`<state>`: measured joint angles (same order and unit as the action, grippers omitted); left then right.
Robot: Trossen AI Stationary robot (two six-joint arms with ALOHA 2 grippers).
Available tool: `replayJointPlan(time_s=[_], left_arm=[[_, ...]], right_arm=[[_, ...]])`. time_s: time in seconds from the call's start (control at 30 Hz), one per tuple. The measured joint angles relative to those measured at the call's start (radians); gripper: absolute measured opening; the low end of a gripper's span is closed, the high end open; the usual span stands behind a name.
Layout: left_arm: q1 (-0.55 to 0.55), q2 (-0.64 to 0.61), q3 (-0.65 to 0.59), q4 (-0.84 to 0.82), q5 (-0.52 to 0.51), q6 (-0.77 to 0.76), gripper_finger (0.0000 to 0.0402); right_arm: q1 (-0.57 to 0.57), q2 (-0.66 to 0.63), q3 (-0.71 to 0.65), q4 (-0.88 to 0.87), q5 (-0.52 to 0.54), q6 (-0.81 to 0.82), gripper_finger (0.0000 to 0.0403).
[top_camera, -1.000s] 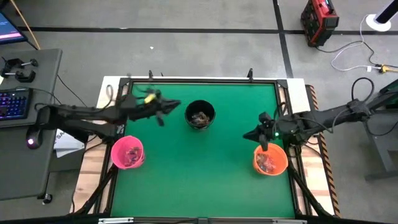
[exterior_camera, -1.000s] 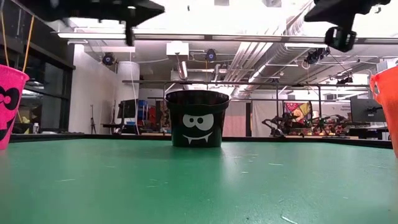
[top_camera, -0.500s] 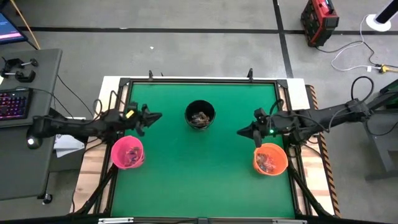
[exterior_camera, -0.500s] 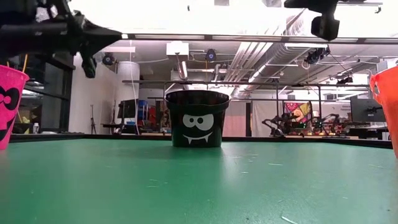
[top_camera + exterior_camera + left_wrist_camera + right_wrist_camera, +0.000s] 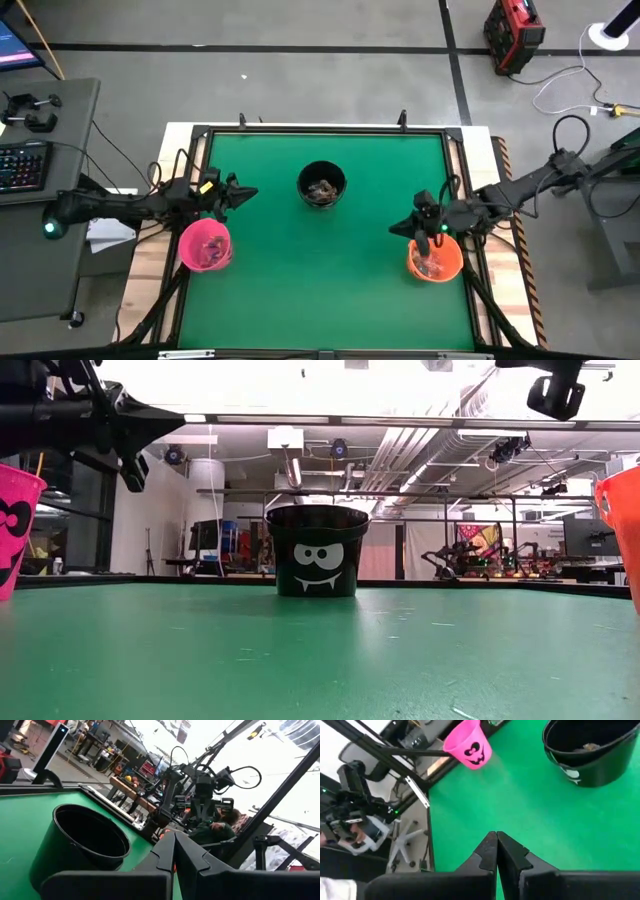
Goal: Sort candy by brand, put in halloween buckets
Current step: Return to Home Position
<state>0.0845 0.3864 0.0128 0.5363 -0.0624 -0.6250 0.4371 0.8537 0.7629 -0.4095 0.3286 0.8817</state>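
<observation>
Three halloween buckets stand on the green table: pink (image 5: 205, 245) at the left, black (image 5: 322, 185) at the far middle, orange (image 5: 435, 257) at the right. Candy lies inside each of them, as in the black one (image 5: 592, 746). My left gripper (image 5: 245, 193) hovers shut and empty just beyond the pink bucket, pointing level toward the black bucket (image 5: 85, 845). My right gripper (image 5: 393, 228) hangs shut and empty above the table, just left of the orange bucket's far rim, pointing toward the table's left side.
The table's raised black frame (image 5: 320, 130) runs round the green mat. Bare mat (image 5: 320, 280) lies between the buckets and along the near edge. A desk with a keyboard (image 5: 25, 165) stands off the table's left side.
My left gripper has drawn back from beside the black bucket toward the table's left edge and come down, staying shut. My right gripper has shifted a little toward the near edge, beside the orange bucket. The buckets have not moved.
</observation>
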Motion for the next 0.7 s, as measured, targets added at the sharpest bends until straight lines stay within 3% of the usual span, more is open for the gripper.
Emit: replayJointPlan(time_s=[0.1, 0.17, 0.33, 0.5, 0.7], left_arm=[[0.0, 0.0, 0.0, 0.0, 0.006, 0.0, 0.0], [0.0, 0.001, 0.0, 0.0, 0.009, 0.0, 0.0], [0.0, 0.004, 0.0, -0.002, 0.009, 0.0, 0.0], [0.0, 0.004, 0.0, -0.002, 0.009, 0.0, 0.0], [0.0, 0.004, 0.0, -0.003, 0.009, 0.0, 0.0]], right_arm=[[0.005, -0.026, -0.077, 0.112, 0.024, -0.039, 0.0], [-0.027, -0.051, -0.16, 0.286, 0.005, -0.087, 0.0], [-0.209, -0.132, -0.369, 0.62, -0.178, -0.182, 0.0], [-0.393, -0.234, -0.492, 0.669, -0.333, -0.332, 0.0], [-0.501, -0.372, -0.651, 0.714, -0.417, -0.384, 0.0]])
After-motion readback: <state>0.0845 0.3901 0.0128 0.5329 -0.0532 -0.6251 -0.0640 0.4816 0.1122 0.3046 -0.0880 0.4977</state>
